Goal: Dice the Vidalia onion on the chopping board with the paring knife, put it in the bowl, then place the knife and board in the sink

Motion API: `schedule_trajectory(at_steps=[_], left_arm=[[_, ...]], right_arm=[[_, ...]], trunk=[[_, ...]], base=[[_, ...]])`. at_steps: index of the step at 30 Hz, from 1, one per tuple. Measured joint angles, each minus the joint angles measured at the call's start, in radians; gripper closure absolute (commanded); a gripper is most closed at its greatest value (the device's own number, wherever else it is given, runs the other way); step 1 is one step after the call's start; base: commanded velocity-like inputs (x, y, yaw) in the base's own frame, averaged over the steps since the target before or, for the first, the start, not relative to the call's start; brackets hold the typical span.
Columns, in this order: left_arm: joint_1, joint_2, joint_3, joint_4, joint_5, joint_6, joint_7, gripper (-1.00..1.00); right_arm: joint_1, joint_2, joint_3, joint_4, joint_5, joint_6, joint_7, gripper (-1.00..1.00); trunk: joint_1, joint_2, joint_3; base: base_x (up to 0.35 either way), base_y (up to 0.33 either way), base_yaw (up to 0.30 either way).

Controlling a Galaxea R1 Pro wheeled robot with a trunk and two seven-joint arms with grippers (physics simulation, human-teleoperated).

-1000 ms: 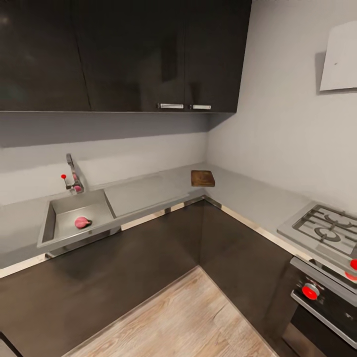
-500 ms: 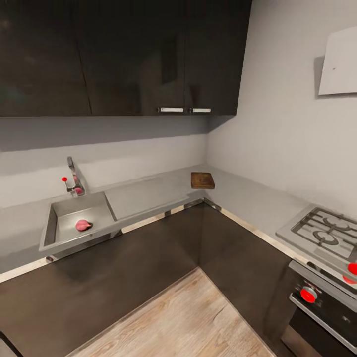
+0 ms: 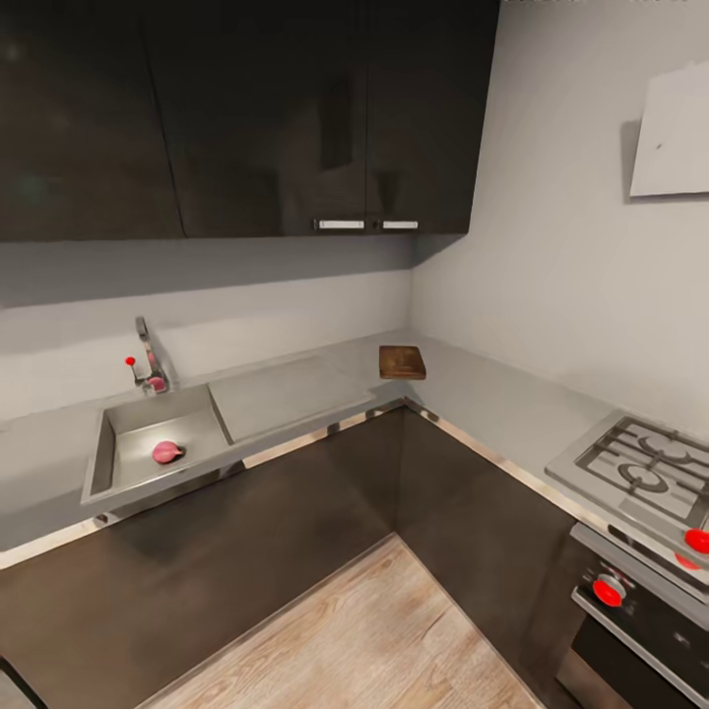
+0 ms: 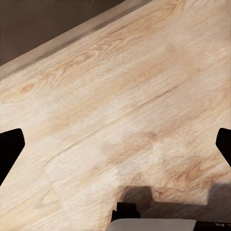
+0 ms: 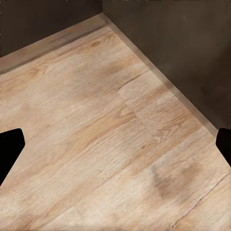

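A: Where's the onion (image 3: pixel 166 452)?

B: In the sink (image 3: pixel 103 463) basin, on its floor toward the front, tap (image 3: pixel 150 356) behind it. Nothing is touching it.

A: Board?

B: Chopping board (image 3: pixel 402 361) is at the corner of the surface (image 3: pixel 492 399), well apart from the sink. I can't make out the knife or bowl.

A: Pincers?

B: Left pincer (image 4: pixel 115 144) and right pincer (image 5: pixel 115 144) both point down at the wood floor (image 3: pixel 374 640), jaws spread wide, holding nothing. My read: arms are tucked for driving.

A: Next?

B: You're too far off to reach. Roll toward the sink, then bring 1 arm over the basin.
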Motion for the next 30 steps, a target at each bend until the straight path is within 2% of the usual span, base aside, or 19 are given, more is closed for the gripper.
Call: schedule_trajectory(at_steps=[30], left_arm=[[0.0,0.0,-0.001,-0.001,0.0,0.0,0.0,-1.0]], right_arm=[[0.0,0.0,0.0,0.001,0.0,0.001,0.0,-1.0]], trunk=[[-0.115,0.21,0.094]], base=[[0.0,0.0,0.0]])
